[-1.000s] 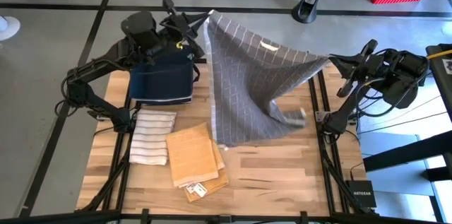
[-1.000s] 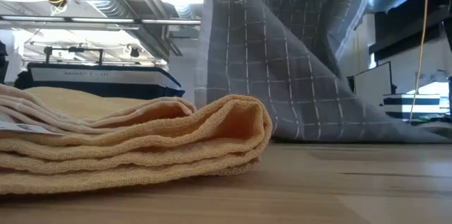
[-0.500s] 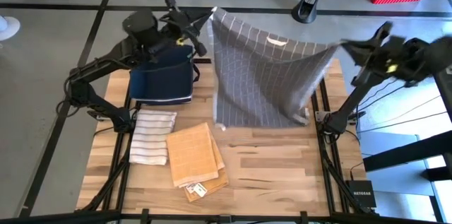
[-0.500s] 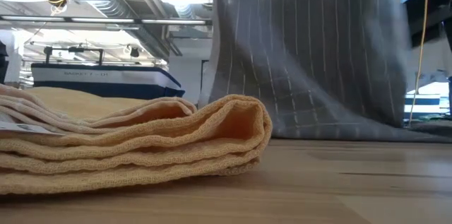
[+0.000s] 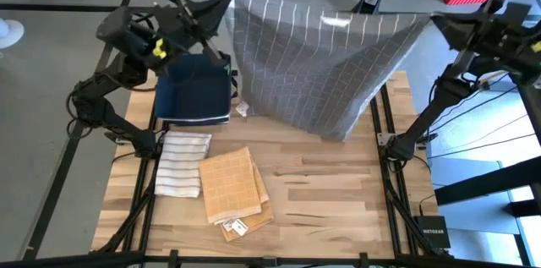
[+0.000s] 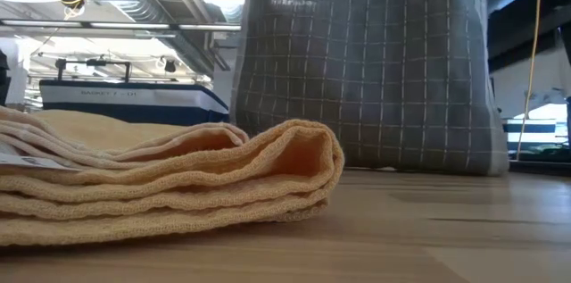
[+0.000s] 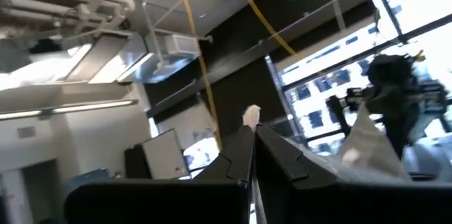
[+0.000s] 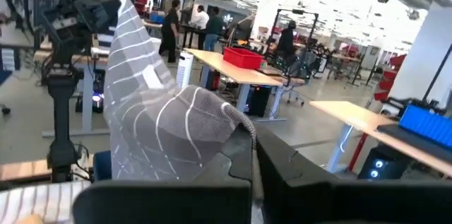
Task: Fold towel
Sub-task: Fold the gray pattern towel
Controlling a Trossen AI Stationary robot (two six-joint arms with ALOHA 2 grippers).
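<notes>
Left hand [image 5: 226, 2]: raised over the far left edge of the counter [image 5: 338, 200], fingers pinched shut on one top corner of the grey checked towel [image 5: 317, 65].
Right hand [image 5: 433, 21]: up at the far right, clamped tight on the opposite top corner; the wrist view shows cloth bunched at its fingertips.
Towel position: stretched between both hands, hanging as a full sheet above the far half of the counter; from the low view its bottom edge sits at or just above the wood, I cannot tell which.
Progress: judged early. Towel is spread open and held up, no fold in it yet. Laying it down and folding it over remain.
Other things: navy fabric basket behind the left hand, striped towel [image 5: 182, 162] and yellow towel [image 5: 232, 183] folded on the near left, well apart from the grey one.
Writing: small white tag near the towel's top edge, too small to read. Tag on the yellow towel likewise unreadable. White lettering on the black box beside the counter [image 5: 433, 236], not clear enough to make out.
</notes>
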